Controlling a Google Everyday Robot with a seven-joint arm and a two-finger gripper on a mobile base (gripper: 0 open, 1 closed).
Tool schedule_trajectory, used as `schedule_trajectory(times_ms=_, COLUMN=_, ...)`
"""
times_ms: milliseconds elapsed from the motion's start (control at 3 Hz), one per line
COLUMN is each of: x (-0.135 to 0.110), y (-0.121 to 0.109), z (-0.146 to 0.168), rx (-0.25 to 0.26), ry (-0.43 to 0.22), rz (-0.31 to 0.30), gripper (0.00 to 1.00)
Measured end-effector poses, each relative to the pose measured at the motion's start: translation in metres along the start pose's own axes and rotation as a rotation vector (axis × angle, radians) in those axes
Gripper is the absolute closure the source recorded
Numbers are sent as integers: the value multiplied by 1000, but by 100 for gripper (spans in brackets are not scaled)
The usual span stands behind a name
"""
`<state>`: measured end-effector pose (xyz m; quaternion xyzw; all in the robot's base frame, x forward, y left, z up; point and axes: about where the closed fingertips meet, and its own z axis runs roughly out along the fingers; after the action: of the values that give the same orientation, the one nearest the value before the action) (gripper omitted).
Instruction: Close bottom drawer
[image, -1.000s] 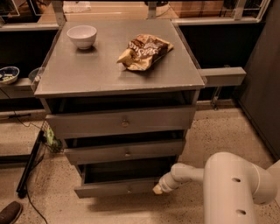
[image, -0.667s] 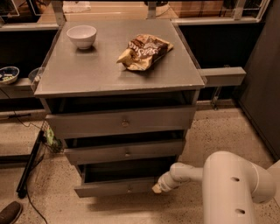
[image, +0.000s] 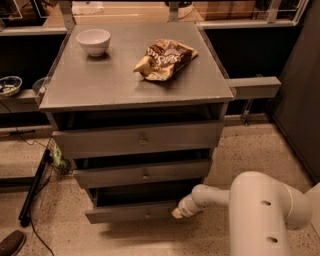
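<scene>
The bottom drawer (image: 131, 212) is the lowest of three grey drawers in the cabinet, and it stands pulled out, with a dark gap above its front panel. Its small brass knob (image: 147, 215) sits near the middle of the front. My gripper (image: 178, 213) is at the right end of that drawer front, touching or very close to it. The white arm (image: 260, 210) reaches in from the lower right. The middle drawer (image: 142, 173) and top drawer (image: 137, 140) also stand slightly out.
On the cabinet top (image: 100, 80) are a white bowl (image: 93, 41) and a brown snack bag (image: 165, 59). A black pole (image: 34, 190) and cables lie on the floor at left. A dark shoe (image: 11, 243) is at the bottom left. Shelving stands behind.
</scene>
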<state>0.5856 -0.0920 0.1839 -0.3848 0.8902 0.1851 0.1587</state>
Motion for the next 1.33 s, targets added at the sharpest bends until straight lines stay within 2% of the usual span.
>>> schedule_trajectory(times_ms=333, x=0, y=0, z=0, rx=0, ry=0, rz=0, gripper=81)
schedule_trajectory(times_ms=1333, x=0, y=0, z=0, rx=0, ry=0, rz=0, gripper=11)
